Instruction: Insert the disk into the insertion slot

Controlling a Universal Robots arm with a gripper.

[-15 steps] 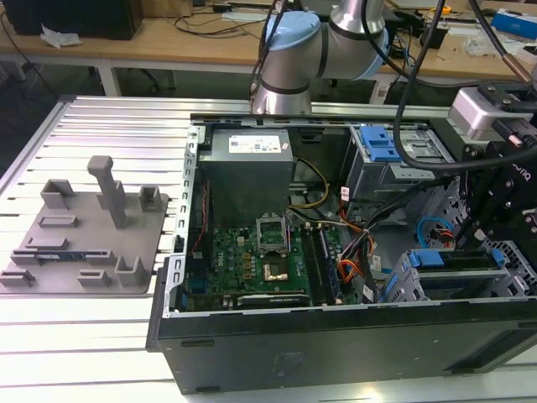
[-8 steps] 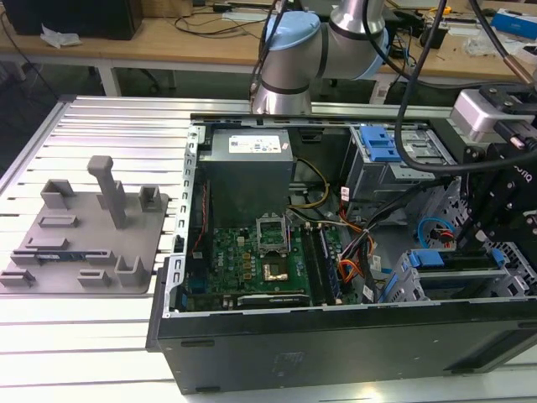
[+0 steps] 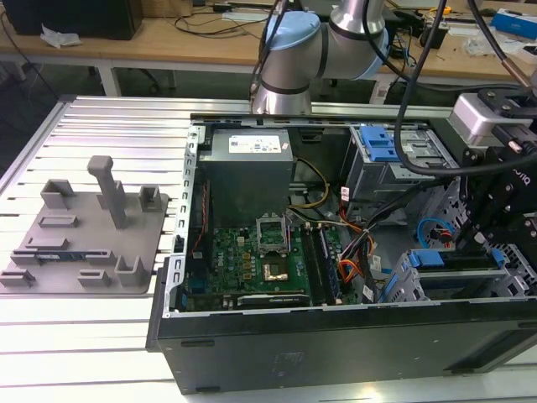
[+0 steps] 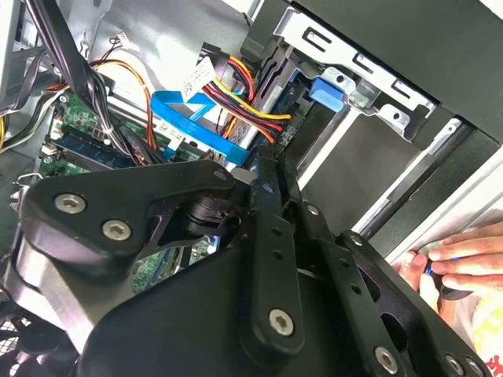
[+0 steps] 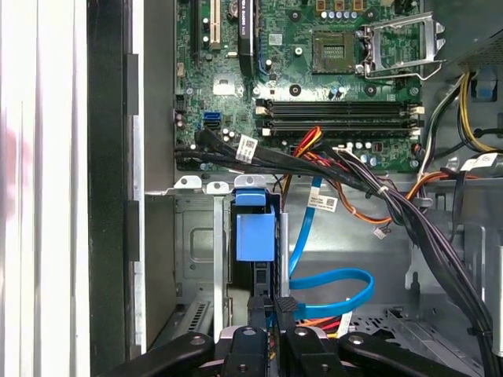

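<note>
Just ahead of the gripper [image 5: 271,305], nearly shut and holding nothing, the disk [image 5: 255,236]: edge-on, blue frame leading, apparently partway into the grey metal slot [image 5: 200,259] of the computer case, judged not yet fully seated.

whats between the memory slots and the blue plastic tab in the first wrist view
A bundle of black cables with white tags crosses between the memory slots and the blue plastic tab, seen in the first wrist view.
</note>
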